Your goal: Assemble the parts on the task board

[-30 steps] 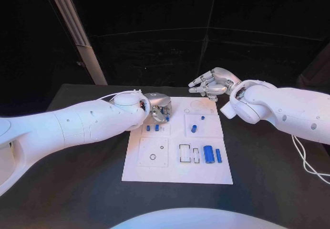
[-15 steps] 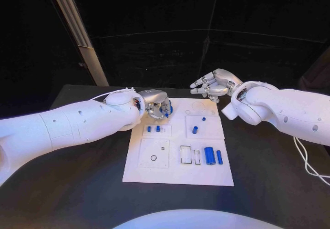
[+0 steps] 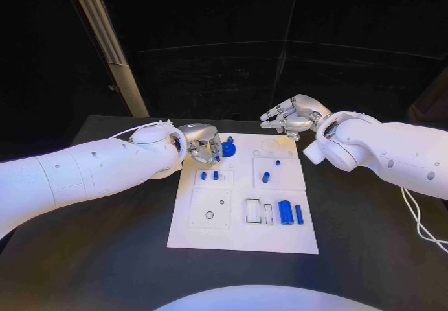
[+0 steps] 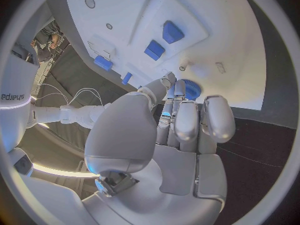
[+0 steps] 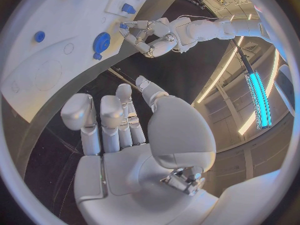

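Note:
The white task board lies mid-table. A round blue disc sits in its far-left corner, also seen in the left wrist view and the right wrist view. My left hand is just left of the disc, fingers curled nearly shut, apparently gripping a small blue peg at the fingertips. Two small blue pegs stand nearer on the board. My right hand hovers over the board's far edge, fingers loosely spread, empty. The left hand shows in the right wrist view.
A short blue part and a tiny one sit on the right panel. Two blue cylinders lie beside two rectangular slots. Bare black table surrounds the board.
My left hand has drawn back to the left off the board's corner, uncovering the blue disc. The right hand has barely moved.

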